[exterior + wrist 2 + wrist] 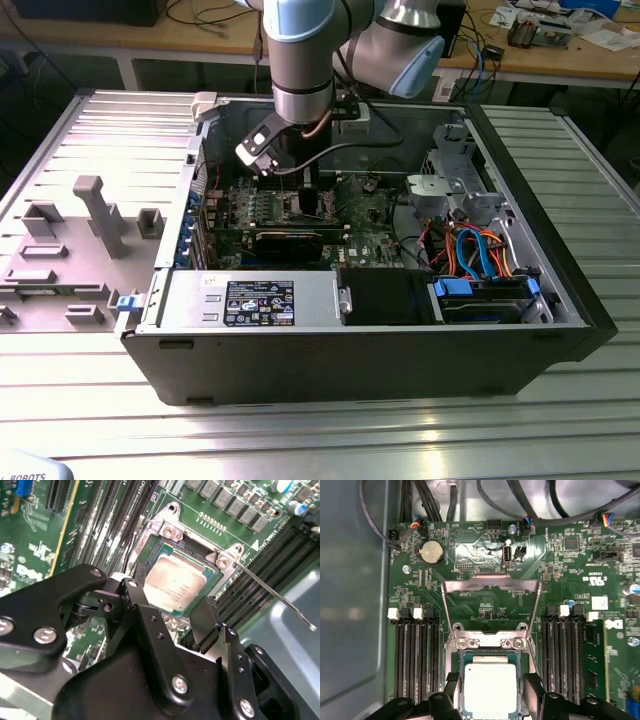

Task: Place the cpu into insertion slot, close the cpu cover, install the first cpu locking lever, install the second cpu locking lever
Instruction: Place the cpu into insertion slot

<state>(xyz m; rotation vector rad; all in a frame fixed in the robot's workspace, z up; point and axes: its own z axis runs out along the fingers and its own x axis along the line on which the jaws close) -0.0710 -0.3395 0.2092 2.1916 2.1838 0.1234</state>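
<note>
The cpu [490,692] [175,582], a square chip with a silvery top, lies flat in the insertion slot [490,641], whose shiny rim frames it. My gripper [490,680] [172,610] [308,200] hovers right over it, open. The black fingers [451,685] stand one on each side of the chip with small gaps. The cpu cover [490,584], a thin metal frame with a large window, is swung up and away from the slot. In the second wrist view a thin metal locking lever [272,594] sticks out unlatched beside the slot.
Long black memory slots [415,655] [562,655] flank the socket on both sides. Cables [470,495] hang beyond the board. In the exterior view the open computer case [560,290] surrounds the arm, with a drive cage and coloured cables at the exterior view's right.
</note>
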